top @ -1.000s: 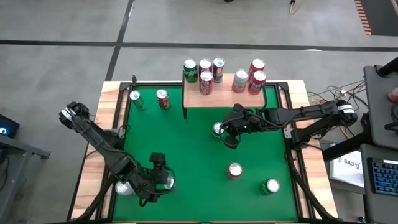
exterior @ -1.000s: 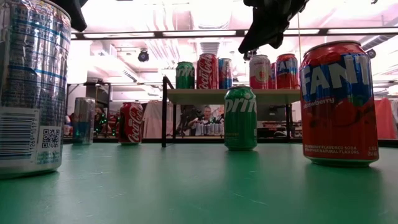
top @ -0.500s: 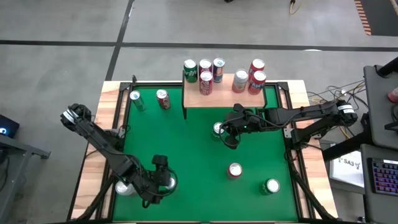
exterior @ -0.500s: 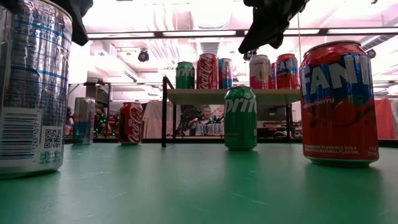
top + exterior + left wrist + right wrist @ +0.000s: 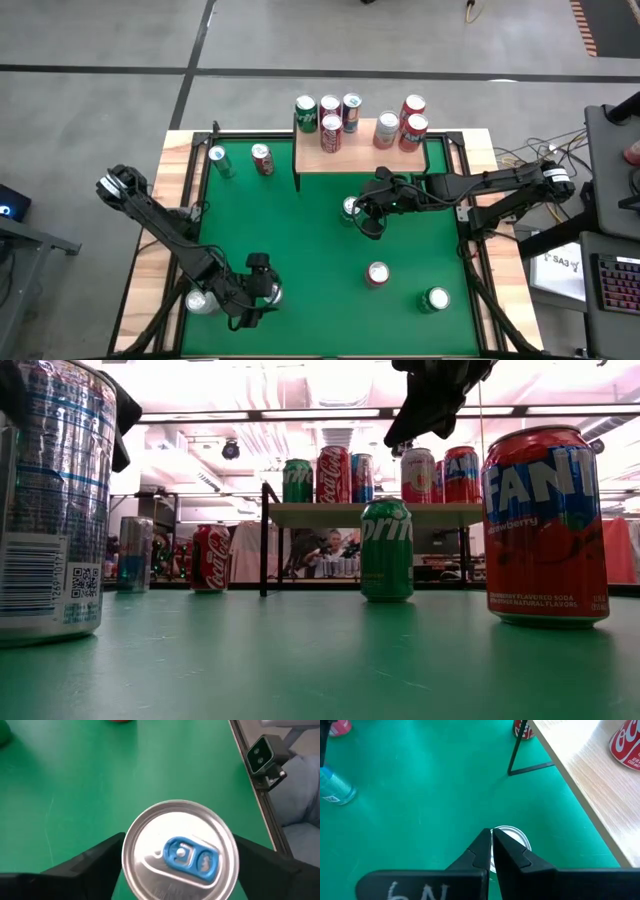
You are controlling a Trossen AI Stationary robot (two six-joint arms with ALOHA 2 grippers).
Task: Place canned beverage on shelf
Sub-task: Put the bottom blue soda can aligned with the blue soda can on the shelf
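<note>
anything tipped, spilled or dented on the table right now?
Nothing stands out. Every can in view stands upright: those on the light wooden shelf and the loose ones on the green felt tabletop. No spills or dents show. The left gripper straddles an upright silver can with a blue tab.

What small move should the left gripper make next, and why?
Probably close on the silver can. The left gripper is low around it with one dark finger on each side, still apart from the can's wall, so nothing is gripped yet for carrying to the shelf.
</note>
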